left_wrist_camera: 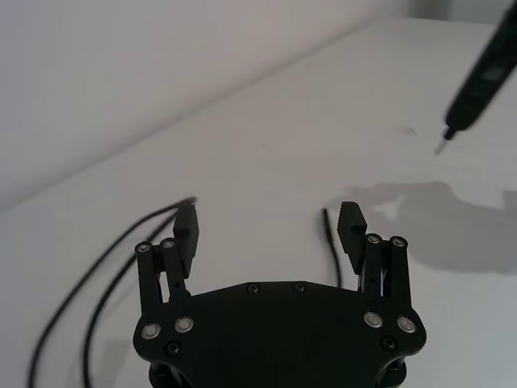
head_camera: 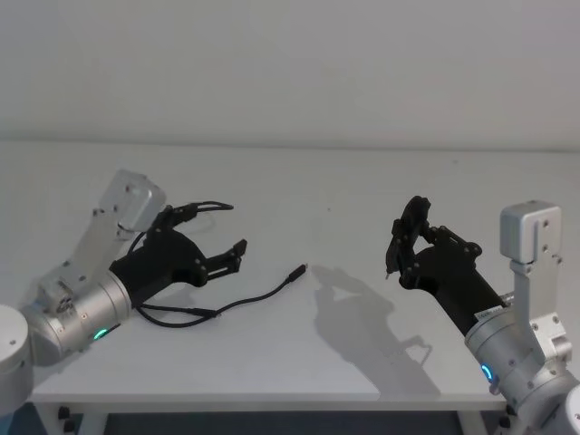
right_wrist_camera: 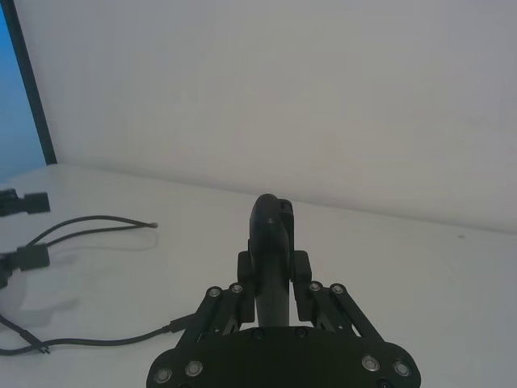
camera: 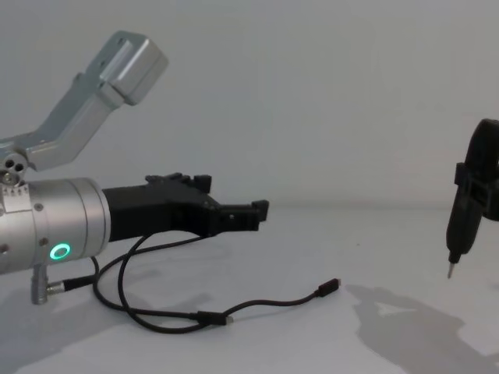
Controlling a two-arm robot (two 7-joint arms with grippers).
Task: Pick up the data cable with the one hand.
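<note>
- Black left claw (head_camera: pixel 210 234), released: both fingers (left_wrist_camera: pixel 187 230) are spread wide with nothing between the pads. It hovers just above the table (head_camera: pixel 362 181), at 9 o'clock on the tabletop in the head view.
- Silver wrist (camera: pixel 54 226) sits behind it, with its green ring (camera: pixel 60 251) lit.
- Data cable (head_camera: pixel 263 295) lies on the table, not gripped. From the claw it trails off toward 4 o'clock.
- Small plug (head_camera: pixel 299 270) rests at that far end, its nose toward 2 o'clock.
- Thicker inline joint (camera: pixel 212 318) lies at 6 o'clock below the fingertips in the chest view. From there the cable curls back under the wrist.
- Two strands run side by side past the upper finger, at 12 o'clock from the claw. Whether they touch the finger: cannot tell.
- Left wrist view: one stretch of cable passes just beside a finger pad, lower down on the table.
- Right claw (head_camera: pixel 405 240) sits at 3 o'clock, raised and well apart from the cable. It is clenched on a black pointed tool (camera: pixel 460 222), tip down.
- Shadow (head_camera: pixel 362 304) of that arm falls on the table between the two claws.
</note>
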